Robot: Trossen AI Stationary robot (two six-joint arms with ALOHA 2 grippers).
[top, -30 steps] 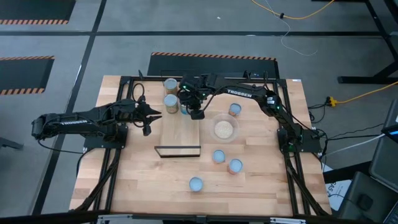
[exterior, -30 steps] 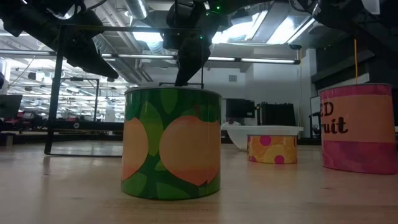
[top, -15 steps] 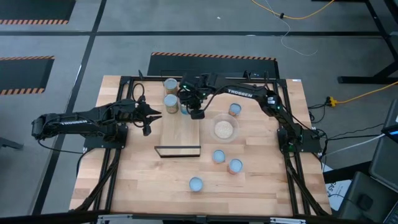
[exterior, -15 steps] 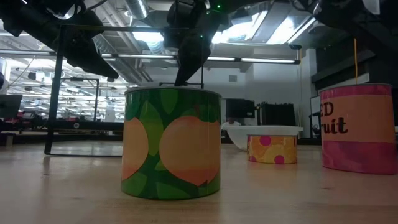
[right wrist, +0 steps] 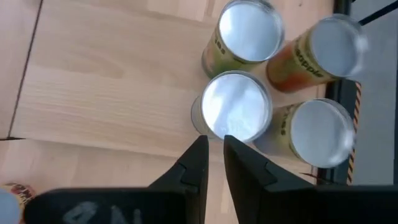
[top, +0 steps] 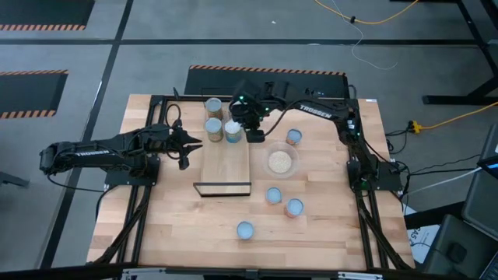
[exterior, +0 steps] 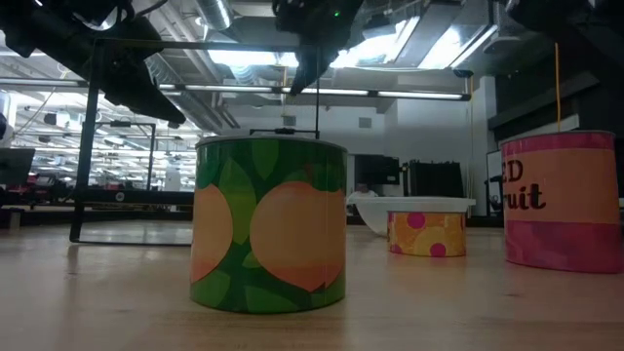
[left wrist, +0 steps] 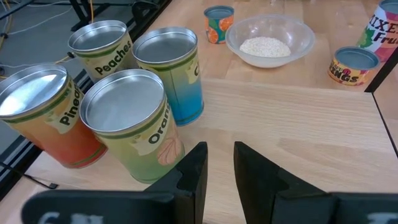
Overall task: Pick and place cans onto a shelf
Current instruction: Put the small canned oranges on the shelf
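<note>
The right gripper (top: 254,135) hung above the far end of the long light-wood shelf board (top: 226,165), its two dark fingers (right wrist: 198,163) nearly together and holding nothing, directly over a blue-labelled tin with a silver top (right wrist: 235,106). That tin stood on the shelf in a tight cluster of four, beside a green "Orange" tin and a pale "Peaches" tin (left wrist: 99,42), with an orange-red "Pineapple" tin diagonally across. The left gripper (left wrist: 217,163) waited well above the table beside the shelf's edge, its fingers a narrow gap apart, empty, pointed across the empty part of the board.

Four more tins stood on the butcher-block tabletop (top: 327,233): a small orange-labelled tin (top: 293,137) just beyond a clear round bowl of pale grain (top: 281,162), a blue-topped pair (top: 273,194) (top: 294,207) nearer the front, and a lone blue-topped tin (top: 244,229) at the front edge.

Judged from this, a placement looked complete and the next pick lay ahead. Done well, the right arm would rise straight up clear of the cluster before swinging away, so no finger clipped a neighbouring tin, then open wide above the orange-labelled tin near the bowl, keeping clear of the bowl's rim, and descend centred before closing.
</note>
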